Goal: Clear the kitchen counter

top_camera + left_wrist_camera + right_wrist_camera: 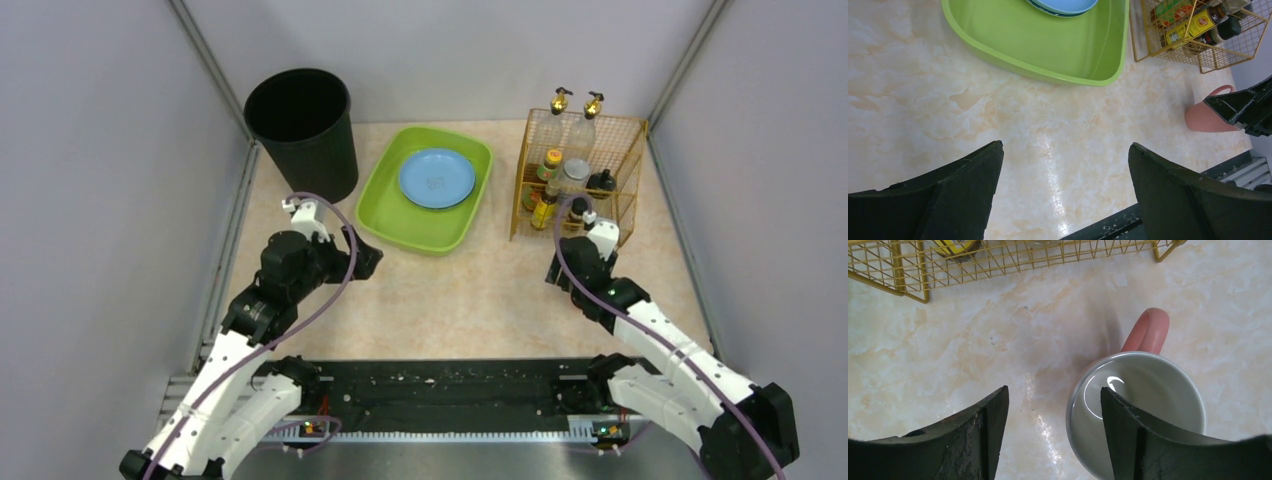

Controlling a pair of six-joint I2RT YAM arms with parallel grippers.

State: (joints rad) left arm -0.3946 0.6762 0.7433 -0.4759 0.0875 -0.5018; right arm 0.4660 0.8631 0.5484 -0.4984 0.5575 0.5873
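The kitchen counter (480, 300) is pale marbled stone. A pink mug (1148, 330) with a white inside stands upright on it in front of the wire rack; it also shows in the left wrist view (1204, 118). My right gripper (1054, 388) is open and straddles the mug's left wall, with one finger (1128, 425) over the mug's opening and the other outside. In the top view the right gripper (562, 266) hides the mug. My left gripper (1065, 145) is open and empty above bare counter, near the green tray's front left corner (352, 254).
A green tray (425, 232) holds a blue plate (437, 178) at the back middle. A black bin (300, 125) stands at the back left. A gold wire rack (625, 190) with bottles stands at the back right. A black rail (450, 385) runs along the near edge.
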